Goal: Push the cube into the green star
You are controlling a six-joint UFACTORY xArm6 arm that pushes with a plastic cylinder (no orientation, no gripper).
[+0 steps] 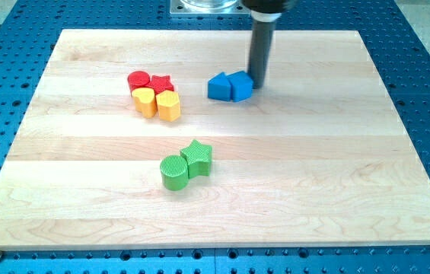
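A blue cube [240,85] lies near the board's top middle, touching a second blue block [218,87] on its left. My tip [259,81] stands right against the cube's right side, at its upper right. The green star [198,157] lies below, near the board's middle, touching a green cylinder [174,172] at its lower left. The star is well below and a little left of the cube.
A cluster at the upper left holds a red cylinder [138,80], a red star [161,84], a yellow heart-like block [145,101] and a yellow hexagon-like block [169,106]. The wooden board [351,190] lies on a blue perforated table.
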